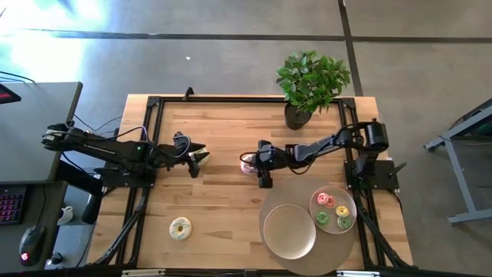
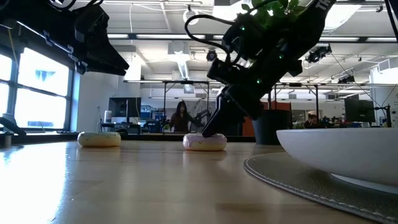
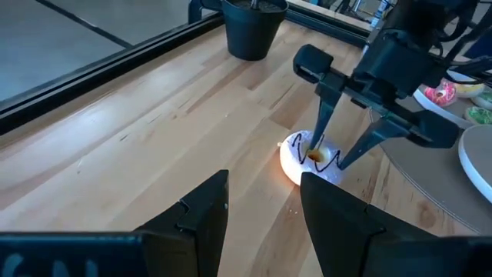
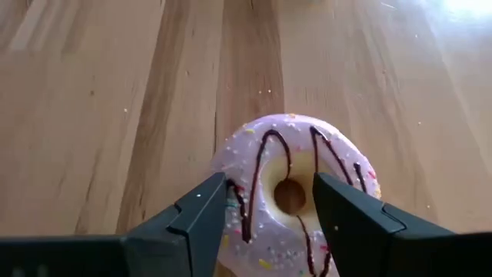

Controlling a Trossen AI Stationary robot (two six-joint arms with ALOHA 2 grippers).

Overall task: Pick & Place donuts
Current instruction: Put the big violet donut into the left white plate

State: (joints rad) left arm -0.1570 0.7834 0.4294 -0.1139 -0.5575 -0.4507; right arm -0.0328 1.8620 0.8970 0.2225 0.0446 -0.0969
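A pink-iced donut (image 4: 292,192) with dark drizzle and sprinkles lies flat on the table's middle (image 1: 247,164), (image 2: 205,142). My right gripper (image 4: 270,188) is open and low over it, also shown in the left wrist view (image 3: 329,154). A white-and-yellow donut (image 1: 181,228) lies flat near the near edge (image 2: 99,139). Several donuts, pink, yellow and green, sit on a small plate (image 1: 333,198) at the right. My left gripper (image 1: 201,156) hovers open left of the pink donut, above the table (image 3: 264,201). My right gripper comes at the pink donut slanting down from the table's right. Its fingertips (image 4: 219,192) stand over the ring on either side of the hole (image 4: 290,196). I cannot tell whether they touch the icing. The donut lies flat on the table.
A potted plant (image 1: 300,115) stands at the far edge behind the right arm. A large round mat (image 1: 270,201) with a beige plate (image 1: 289,231) fills the near right corner. Bare wood lies between the three donuts on the table.
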